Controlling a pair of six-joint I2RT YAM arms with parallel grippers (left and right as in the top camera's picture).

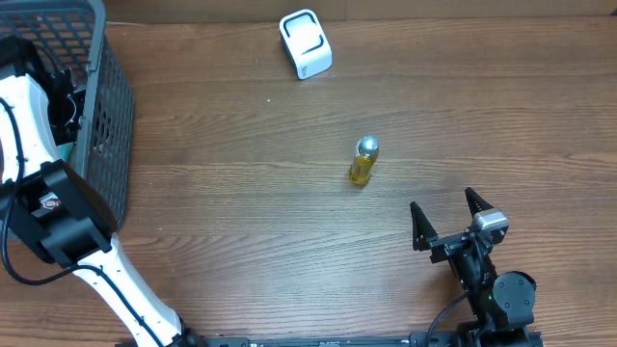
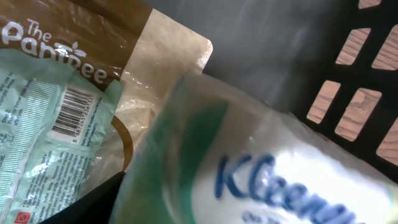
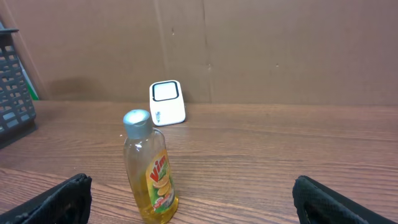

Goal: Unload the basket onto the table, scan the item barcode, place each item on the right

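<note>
Two arms work at one wooden table. Seen from overhead, one dark mesh basket sits at 9 o'clock, and the left arm reaches down into it, so the left gripper is hidden there and I cannot tell how its jaws stand. Its wrist camera shows three packaged items lying in the basket, pressed close to the lens: one Kleenex tissue pack at 5 o'clock, one brown pouch at 10 o'clock and one pale green packet at 9 o'clock. The green packet overlaps the brown pouch and shows one barcode facing the camera.

One bottle of yellow liquid with a grey cap stands upright near the table's middle, at 11 o'clock from the right gripper. That gripper is at 5 o'clock, jaws spread wide with nothing between them. One white scanner sits at 12 o'clock, well apart from the bottle.
</note>
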